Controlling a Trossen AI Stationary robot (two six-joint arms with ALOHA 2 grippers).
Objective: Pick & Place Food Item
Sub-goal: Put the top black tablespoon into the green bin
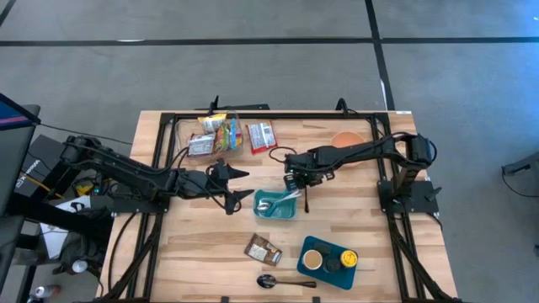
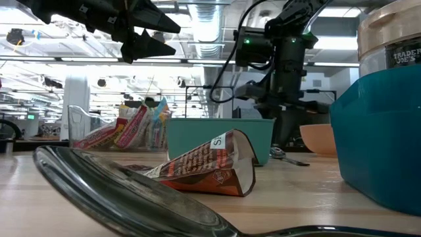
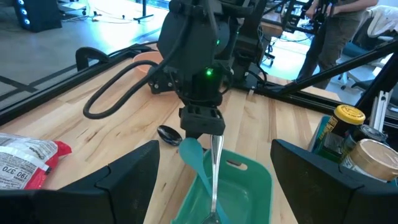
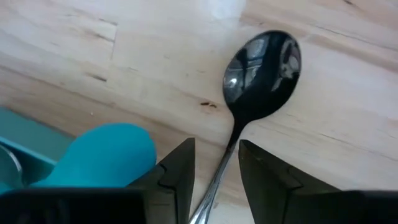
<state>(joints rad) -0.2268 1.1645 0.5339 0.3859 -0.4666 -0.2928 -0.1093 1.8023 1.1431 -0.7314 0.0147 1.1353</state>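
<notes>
Right gripper is partly open around the handle of a spoon lying beside the teal tray, left gripper hovers wide and empty beside it, brown food packet untouched on the surface; risk: spoon slips or arms collide.

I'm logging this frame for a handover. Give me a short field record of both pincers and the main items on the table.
left pincer: open, empty, raised beside the teal tray
right pincer: partly open around the handle of a metal utensil lying beside the tray
teal tray: mid-table, holds a teal spoon
snack packet: lying nearer the front edge
blue bin: front right, holding jars
orange bowl: back right
</notes>
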